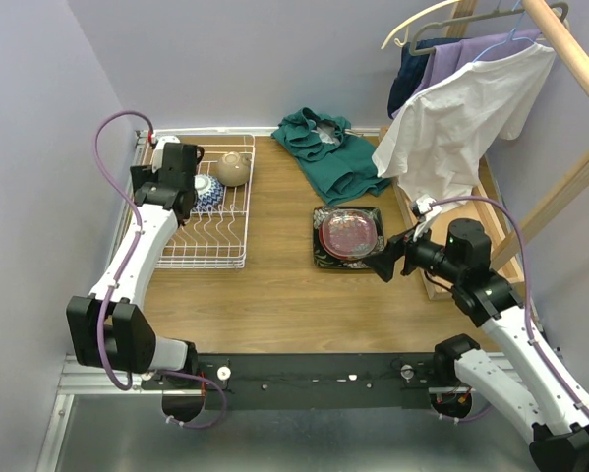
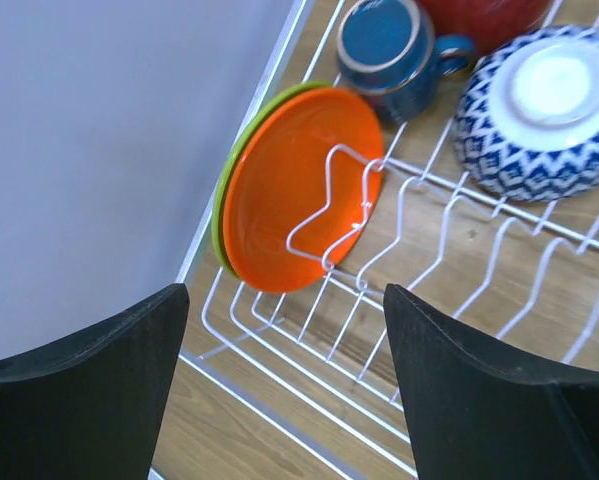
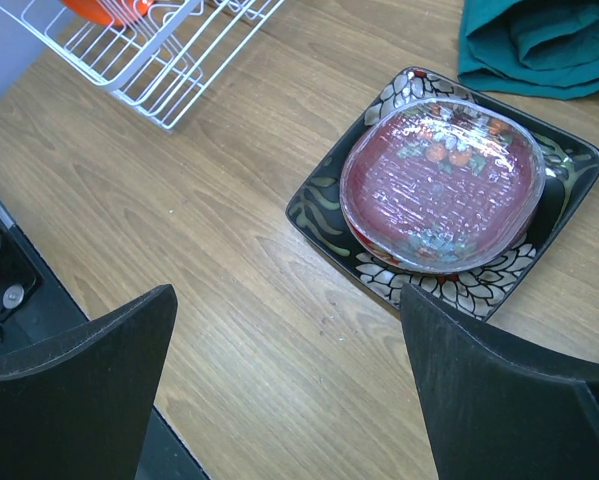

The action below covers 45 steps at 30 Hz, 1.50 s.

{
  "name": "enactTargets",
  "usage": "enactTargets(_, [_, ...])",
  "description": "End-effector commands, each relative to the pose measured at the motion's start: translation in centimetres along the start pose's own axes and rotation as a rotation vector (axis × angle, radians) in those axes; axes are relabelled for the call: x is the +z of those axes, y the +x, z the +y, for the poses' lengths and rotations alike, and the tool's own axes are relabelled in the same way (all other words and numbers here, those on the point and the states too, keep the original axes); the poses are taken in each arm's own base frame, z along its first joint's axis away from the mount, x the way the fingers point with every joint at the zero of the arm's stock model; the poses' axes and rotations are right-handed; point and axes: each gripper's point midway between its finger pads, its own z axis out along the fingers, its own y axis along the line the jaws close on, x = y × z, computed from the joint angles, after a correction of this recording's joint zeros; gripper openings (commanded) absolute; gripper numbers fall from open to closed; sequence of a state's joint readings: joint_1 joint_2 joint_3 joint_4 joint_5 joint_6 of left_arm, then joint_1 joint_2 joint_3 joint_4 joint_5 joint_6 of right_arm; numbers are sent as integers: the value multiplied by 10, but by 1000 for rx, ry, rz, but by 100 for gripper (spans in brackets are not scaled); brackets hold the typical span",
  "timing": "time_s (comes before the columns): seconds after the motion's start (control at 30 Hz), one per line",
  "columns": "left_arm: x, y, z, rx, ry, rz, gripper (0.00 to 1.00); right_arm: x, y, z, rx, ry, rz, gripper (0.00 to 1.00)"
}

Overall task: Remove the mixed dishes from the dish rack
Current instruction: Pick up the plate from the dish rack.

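My left pincer [image 2: 284, 295] hangs over the far left part of the dish rack [image 1: 215, 263]. Its jaws are spread wide and nothing is between them. Just past my fingertips [image 2: 129, 340], against the rack's left wall, the orange plate [image 2: 279, 190] stands on edge. It is tilted and caught by a bent wire tine. The lime-green plate [image 2: 231, 170] leans close behind it, on the wall side, and only its rim shows.

Deeper in the rack, toward its far end, the dark-blue mug [image 2: 384, 50] has its base turned toward my wrist camera and its handle points right. A red vessel [image 2: 479, 12] is just beyond it. It is mostly cut off at the frame edge, so I cannot tell what kind it is. Near the rack's middle, the blue-white bowl [image 2: 539, 110] lies bottom up on the wires. The beige bowl [image 1: 233, 167] sits in the rack's far right corner.

Right of the rack and well apart from it, the black square floral plate [image 3: 324, 200] lies flat on the table [image 3: 229, 300]. A red-patterned dish [image 3: 439, 180] rests inside it. My right pincer [image 3: 287, 295] hovers farther right of the rack, near that plate's near right corner. Its jaws are fully apart and empty.

A green cloth [image 1: 328, 152] lies crumpled on the table off the rack's far right corner. A white shirt [image 1: 461, 123] hangs farthest right of the rack.
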State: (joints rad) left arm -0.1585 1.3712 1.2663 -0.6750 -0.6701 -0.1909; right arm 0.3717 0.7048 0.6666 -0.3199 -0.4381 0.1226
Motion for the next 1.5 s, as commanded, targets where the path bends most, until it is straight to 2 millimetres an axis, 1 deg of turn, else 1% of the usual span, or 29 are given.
enactTargets(0.0, [17, 31, 20, -130, -59, 36, 84, -1, 0, 2, -19, -12, -26, 100])
enactTargets(0.07, [26, 35, 24, -234, -52, 33, 80, -1, 1, 2, -18, -12, -26, 100])
enactTargets(0.1, [29, 45, 25, -256, -49, 43, 77, -1, 1, 2, -19, -8, -30, 100])
enactTargets(0.13, [31, 47, 22, -277, -37, 41, 76, -1, 1, 2, -21, -10, -31, 100])
enactTargets(0.17, [37, 48, 28, -327, -52, 33, 74, -1, 2, 1, -20, -7, -30, 100])
enactTargets(0.2, [40, 55, 28, -344, -53, 43, 72, -2, 1, 1, -22, -4, -34, 100])
enactTargets(0.23, [42, 57, 27, -367, -42, 51, 71, -2, 1, 0, -23, 0, -36, 100])
enactTargets(0.27, [45, 57, 29, -398, -43, 48, 71, -2, 1, 0, -21, 3, -40, 100])
enactTargets(0.3, [50, 63, 33, -416, -53, 58, 69, -2, 1, -1, -20, 8, -39, 100])
enactTargets(0.33, [53, 64, 35, -426, -55, 56, 68, -2, 1, -1, -21, 9, -40, 100])
enactTargets(0.37, [55, 60, 32, -446, -33, 38, 66, -2, 0, -2, -21, 12, -42, 100])
enactTargets(0.4, [59, 64, 34, -455, -36, 47, 64, -2, 1, -2, -19, 15, -41, 100])
enactTargets(0.47, [63, 62, 32, -467, -21, 38, 60, -2, 0, -3, -20, 18, -43, 100])
enactTargets(0.5, [67, 66, 32, -470, -25, 48, 58, -2, 0, -3, -20, 23, -44, 100])
enactTargets(0.63, [77, 72, 41, -496, -49, 58, 55, -2, 0, -5, -19, 32, -43, 100])
enactTargets(0.73, [81, 73, 41, -508, -39, 57, 50, -2, 0, -7, -18, 41, -43, 100])
enactTargets(0.9, [84, 82, 37, -532, -37, 91, 49, -1, 0, -9, -20, 54, -39, 100])
enactTargets(0.93, [84, 87, 36, -530, -39, 101, 49, -1, -1, -10, -21, 57, -40, 100])
enactTargets(1.0, [84, 89, 36, -544, -42, 107, 47, -1, 0, -10, -20, 58, -37, 100])
enactTargets(1.17, [84, 93, 32, -572, -38, 128, 46, 0, 0, -11, -21, 59, -35, 100])
enactTargets(1.3, [83, 98, 35, -588, -66, 156, 47, 0, 0, -11, -20, 60, -33, 100])
enactTargets(1.47, [75, 97, 38, -620, -76, 150, 56, 0, 0, -11, -21, 61, -34, 100])
